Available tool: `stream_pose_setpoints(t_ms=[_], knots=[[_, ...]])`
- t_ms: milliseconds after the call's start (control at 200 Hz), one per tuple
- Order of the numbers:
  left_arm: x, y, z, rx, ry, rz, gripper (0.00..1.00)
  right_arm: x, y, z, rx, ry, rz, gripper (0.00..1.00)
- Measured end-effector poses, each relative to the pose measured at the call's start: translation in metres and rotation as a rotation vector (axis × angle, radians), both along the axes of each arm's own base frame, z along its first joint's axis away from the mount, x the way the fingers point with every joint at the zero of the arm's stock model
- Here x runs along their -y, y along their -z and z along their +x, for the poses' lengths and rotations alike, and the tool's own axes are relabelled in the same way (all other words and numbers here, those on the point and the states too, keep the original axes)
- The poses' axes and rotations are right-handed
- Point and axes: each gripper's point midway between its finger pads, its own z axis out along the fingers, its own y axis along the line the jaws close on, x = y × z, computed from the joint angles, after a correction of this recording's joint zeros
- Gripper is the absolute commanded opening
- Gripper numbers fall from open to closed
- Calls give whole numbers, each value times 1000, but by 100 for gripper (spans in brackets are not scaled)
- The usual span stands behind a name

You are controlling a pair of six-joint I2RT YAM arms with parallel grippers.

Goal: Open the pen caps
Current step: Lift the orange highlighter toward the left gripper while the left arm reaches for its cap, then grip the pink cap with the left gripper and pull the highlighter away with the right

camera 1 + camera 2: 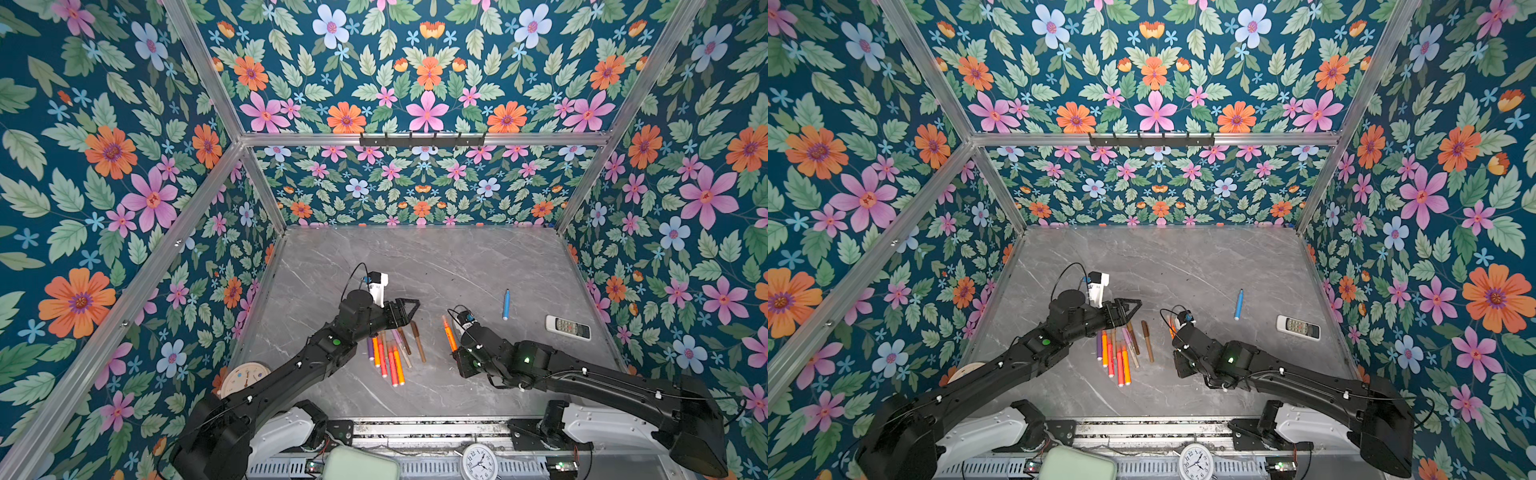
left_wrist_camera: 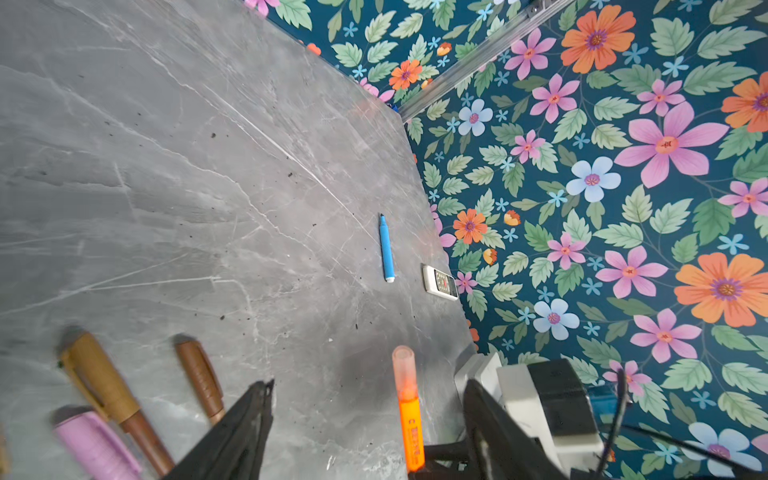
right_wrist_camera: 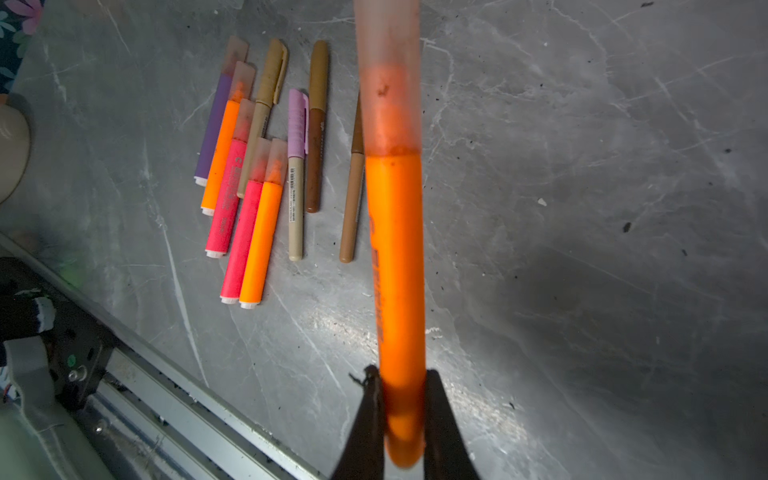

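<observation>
Right gripper point(image 3: 401, 376): is being clamped on the lower end of a fluorescent orange plastic highlighter pen point(image 3: 395, 249).
Translucent orange-pink plastic cap point(image 3: 388, 83): is being carried on the pen, well beyond those fingertips.
Left gripper point(image 2: 368, 383): is being held spread and empty, near that cap.
Other capped felt-tip pens point(image 1: 392, 361): are being seen just beside the left fingers.

white clock point(image 1: 480, 462): hour numerals, 12 legible | orange pen point(image 3: 395, 257): print unreadable | remote point(image 1: 568, 327): unreadable

White remote point(image 1: 567, 327) rests on grey marble table point(image 1: 457, 266).
</observation>
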Motion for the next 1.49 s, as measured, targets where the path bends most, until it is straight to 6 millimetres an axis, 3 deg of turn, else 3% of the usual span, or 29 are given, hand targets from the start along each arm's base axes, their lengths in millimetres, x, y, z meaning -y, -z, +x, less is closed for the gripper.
stream_pose_setpoints(t_ms=[245, 405, 730, 1065, 1280, 1495], knots=[[27, 14, -7, -32, 53, 16, 74, -13, -10, -4, -6, -35, 75, 5], [34, 8, -12, -23, 74, 7, 74, -15, -20, -6, 4, -46, 116, 5], [30, 12, -13, -13, 64, 24, 75, -6, 11, -17, -63, -43, 86, 5], [46, 24, -17, -41, 115, 34, 73, -27, 1, -9, -69, -61, 102, 4], [49, 31, -25, -50, 137, 35, 59, -28, -11, -5, -39, -51, 123, 4], [52, 36, -27, -61, 147, 33, 51, -28, -12, -5, -37, -52, 126, 4]])
